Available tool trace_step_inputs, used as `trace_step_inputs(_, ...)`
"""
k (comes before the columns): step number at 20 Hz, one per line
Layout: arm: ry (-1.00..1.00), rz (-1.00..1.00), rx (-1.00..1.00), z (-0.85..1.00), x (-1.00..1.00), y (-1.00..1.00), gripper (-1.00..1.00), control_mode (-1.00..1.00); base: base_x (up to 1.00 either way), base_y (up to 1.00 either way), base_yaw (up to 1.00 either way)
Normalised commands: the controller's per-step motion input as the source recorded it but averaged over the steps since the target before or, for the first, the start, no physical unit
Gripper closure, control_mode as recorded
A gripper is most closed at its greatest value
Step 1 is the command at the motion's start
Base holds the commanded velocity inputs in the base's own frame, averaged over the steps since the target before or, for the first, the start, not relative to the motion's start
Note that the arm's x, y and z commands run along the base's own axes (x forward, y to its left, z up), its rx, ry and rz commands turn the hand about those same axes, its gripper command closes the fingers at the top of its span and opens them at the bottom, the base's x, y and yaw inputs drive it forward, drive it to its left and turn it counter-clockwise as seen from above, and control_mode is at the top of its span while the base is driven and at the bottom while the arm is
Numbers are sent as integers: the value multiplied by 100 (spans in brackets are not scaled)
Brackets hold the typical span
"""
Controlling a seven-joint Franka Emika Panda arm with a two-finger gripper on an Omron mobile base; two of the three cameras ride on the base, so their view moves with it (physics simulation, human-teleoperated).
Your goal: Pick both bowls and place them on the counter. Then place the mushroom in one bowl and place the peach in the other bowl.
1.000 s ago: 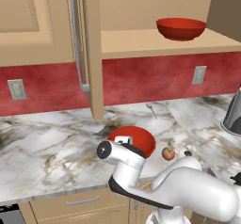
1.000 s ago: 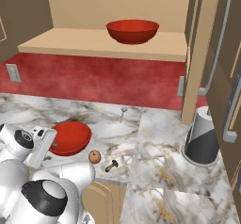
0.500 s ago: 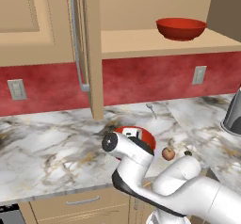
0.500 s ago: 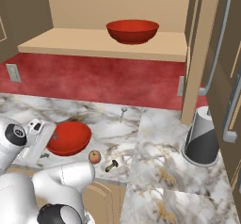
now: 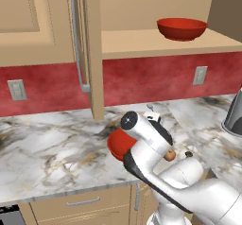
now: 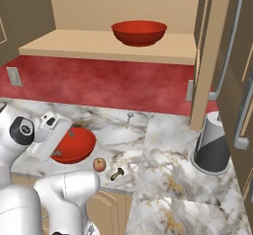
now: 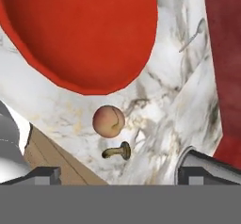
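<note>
Mushroom [image 7: 117, 152] lies on its side on the counter [image 6: 163, 179], long axis roughly level in the hand view, cap toward the right, just beside the peach [image 7: 108, 121]. One red bowl [image 6: 74, 145] sits empty on the counter near both; second bowl [image 6: 139, 32] empty on the shelf [image 6: 89, 45]. Gripper [image 7: 117, 173] spread wide, grasping nothing.

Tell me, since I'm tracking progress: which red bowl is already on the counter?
The bowl beside the peach; the other bowl sits on the wooden shelf.
</note>
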Motion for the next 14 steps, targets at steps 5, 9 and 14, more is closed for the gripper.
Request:
trace_step_inputs(5, -11, -42, 16, 60, -13, -26, -100, -100, 0, 0, 0)
trace_step_inputs(9, -11, -46, 21, 59, -1, -27, -100, -100, 0, 0, 0)
trace_step_inputs(14, -14, -46, 20, 56, -1, -21, -100, -100, 0, 0, 0)
